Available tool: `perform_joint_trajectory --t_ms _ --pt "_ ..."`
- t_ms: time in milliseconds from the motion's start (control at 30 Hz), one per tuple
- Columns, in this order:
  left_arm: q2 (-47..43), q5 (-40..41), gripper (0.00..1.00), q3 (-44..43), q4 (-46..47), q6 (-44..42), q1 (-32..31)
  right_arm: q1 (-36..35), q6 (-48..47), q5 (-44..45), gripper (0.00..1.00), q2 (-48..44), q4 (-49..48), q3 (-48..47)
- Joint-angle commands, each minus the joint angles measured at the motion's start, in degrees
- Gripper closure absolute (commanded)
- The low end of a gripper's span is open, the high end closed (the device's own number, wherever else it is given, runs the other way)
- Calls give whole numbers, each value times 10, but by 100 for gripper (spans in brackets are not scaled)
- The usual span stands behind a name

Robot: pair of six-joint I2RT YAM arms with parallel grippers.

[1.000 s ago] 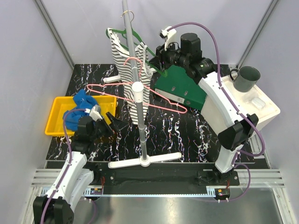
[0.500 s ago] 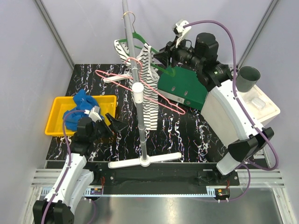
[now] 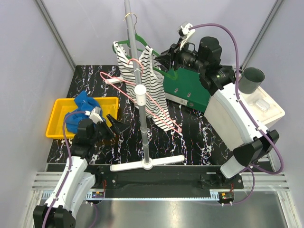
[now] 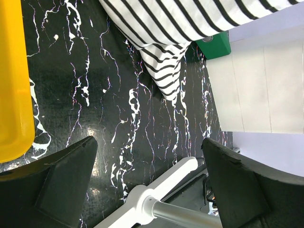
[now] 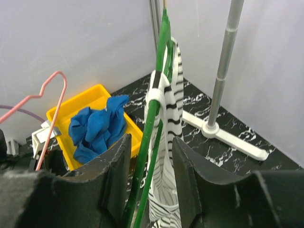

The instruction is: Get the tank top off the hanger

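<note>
Top external, right arm (image 3: 228, 109) stretched to hanger (image 3: 141, 40)

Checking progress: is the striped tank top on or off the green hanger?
On: the tank top hangs by its straps over the green hanger.

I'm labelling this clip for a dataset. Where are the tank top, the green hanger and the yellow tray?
tank top (image 3: 154, 85): top view, on its striped front panel.
green hanger (image 5: 161, 42): right wrist view, on its bare upper arm.
yellow tray (image 3: 54, 116): top view, on its bare left end.
</note>
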State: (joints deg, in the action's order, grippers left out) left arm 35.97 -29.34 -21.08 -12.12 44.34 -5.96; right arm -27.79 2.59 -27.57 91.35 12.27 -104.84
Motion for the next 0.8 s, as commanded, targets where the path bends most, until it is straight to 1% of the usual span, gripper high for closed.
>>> perform_joint_trajectory --t_ms 0,67,133,167,300,333,367,500,533,600,633,667,767 --pt "-5 2 4 -19 13 -12 -1 5 -21 5 100 -23 25 24" --pt "-3 3 4 -21 14 -15 -2 5 -22 19 100 -24 34 30" --pt "1 2 4 -23 15 -15 -2 5 -23 25 94 -20 52 23" --pt "2 1 4 -23 17 -16 -2 5 -40 20 92 -12 59 10" --pt "4 -1 4 -21 20 -16 -1 0 -41 32 70 22 114 -47" --pt "5 -2 4 -19 22 -16 -2 -1 -42 38 58 28 122 -69" --pt "7 -4 4 -19 22 -16 -2 -4 -48 53 49 42 143 -82" --pt "11 -9 4 -18 23 -17 -2 -16 -63 88 43 87 208 -167" --pt "11 -11 4 -18 24 -16 -2 -19 -72 93 41 97 224 -212" --pt "9 -12 4 -16 23 -15 -2 -24 -78 109 41 134 276 -258" --pt "7 -12 4 -15 23 -14 -2 -25 -80 108 40 146 290 -300" --pt "4 -12 4 -14 23 -14 -2 -25 -82 104 38 168 315 -319" --pt "2 -14 4 -13 21 -16 -2 -34 -92 109 37 203 349 -374"
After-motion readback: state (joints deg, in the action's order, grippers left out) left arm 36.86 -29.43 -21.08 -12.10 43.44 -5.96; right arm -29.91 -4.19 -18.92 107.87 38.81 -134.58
